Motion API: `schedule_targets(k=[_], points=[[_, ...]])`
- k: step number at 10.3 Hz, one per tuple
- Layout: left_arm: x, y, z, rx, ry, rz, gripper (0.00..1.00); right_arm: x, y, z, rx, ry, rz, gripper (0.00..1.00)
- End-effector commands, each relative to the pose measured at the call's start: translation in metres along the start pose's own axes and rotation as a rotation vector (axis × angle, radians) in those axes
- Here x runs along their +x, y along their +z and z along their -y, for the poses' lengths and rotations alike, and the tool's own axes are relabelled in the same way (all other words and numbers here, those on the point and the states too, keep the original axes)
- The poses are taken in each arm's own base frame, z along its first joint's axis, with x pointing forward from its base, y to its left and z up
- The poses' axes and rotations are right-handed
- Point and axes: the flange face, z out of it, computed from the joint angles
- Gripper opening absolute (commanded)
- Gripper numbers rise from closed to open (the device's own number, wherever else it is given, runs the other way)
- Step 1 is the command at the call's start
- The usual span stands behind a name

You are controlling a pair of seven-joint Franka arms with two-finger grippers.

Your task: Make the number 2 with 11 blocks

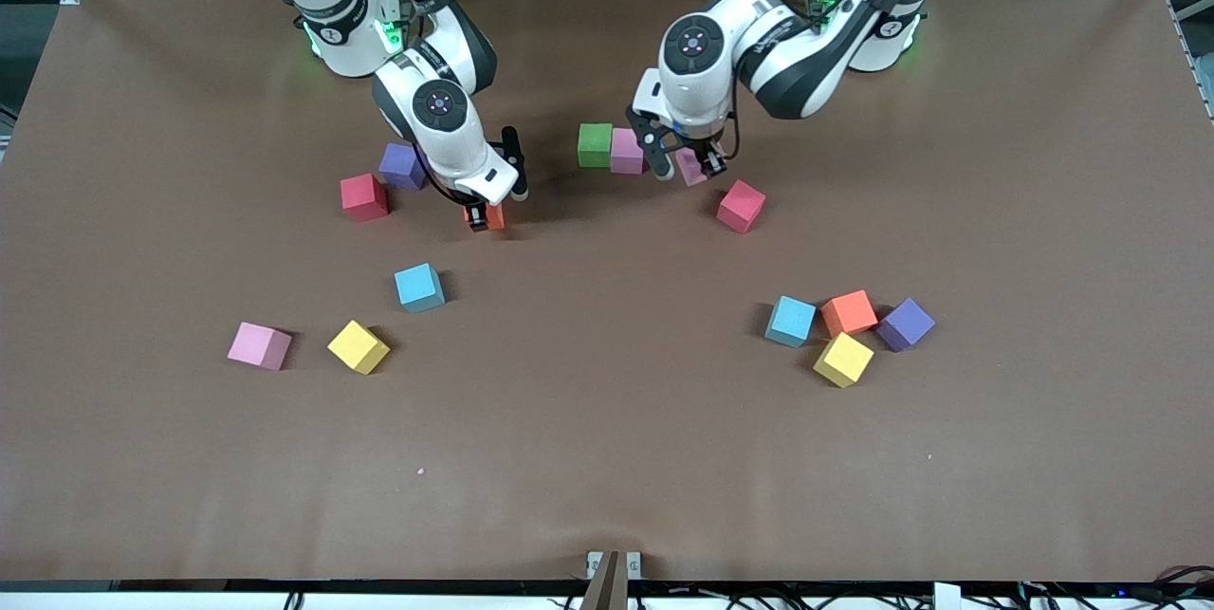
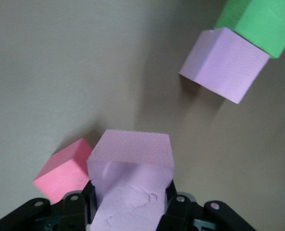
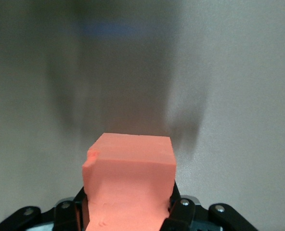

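A green cube (image 1: 595,144) and a pink cube (image 1: 627,151) sit edge to edge near the robots' side of the table; both also show in the left wrist view, green (image 2: 260,21) and pink (image 2: 224,62). My left gripper (image 1: 692,166) is shut on a second pink cube (image 2: 133,163), well above the table beside that pair, a small gap away. A red cube (image 1: 741,206) lies just beside it. My right gripper (image 1: 486,213) is closing on an orange cube (image 3: 130,178), low over bare table toward the right arm's end.
A red cube (image 1: 364,196) and a purple cube (image 1: 402,165) lie by my right gripper. A blue (image 1: 419,287), a yellow (image 1: 358,346) and a pink cube (image 1: 259,345) lie nearer the camera. Blue (image 1: 790,321), orange (image 1: 849,313), purple (image 1: 905,323) and yellow (image 1: 843,359) cubes cluster toward the left arm's end.
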Motion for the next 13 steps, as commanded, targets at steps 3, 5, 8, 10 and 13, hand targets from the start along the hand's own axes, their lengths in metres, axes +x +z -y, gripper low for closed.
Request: schedule_targets(k=[3,5,8,10,13], points=[[0.014,0.020,-0.017,0.037,0.129,0.003,0.04,-0.037,-0.015,-0.012,0.020,0.082,-0.010,0.27],[0.018,0.034,-0.024,0.062,0.172,-0.027,0.04,-0.037,-0.019,-0.020,0.019,0.200,-0.013,0.27],[0.021,0.044,-0.027,0.108,0.234,-0.009,0.04,-0.047,-0.034,-0.036,0.040,0.466,0.002,0.27],[0.022,0.047,-0.034,0.105,0.248,-0.011,0.04,-0.062,-0.038,-0.044,0.045,0.596,0.004,0.27],[0.024,0.052,-0.041,0.094,0.260,-0.013,0.04,-0.058,-0.050,-0.055,0.039,0.773,0.005,0.27]])
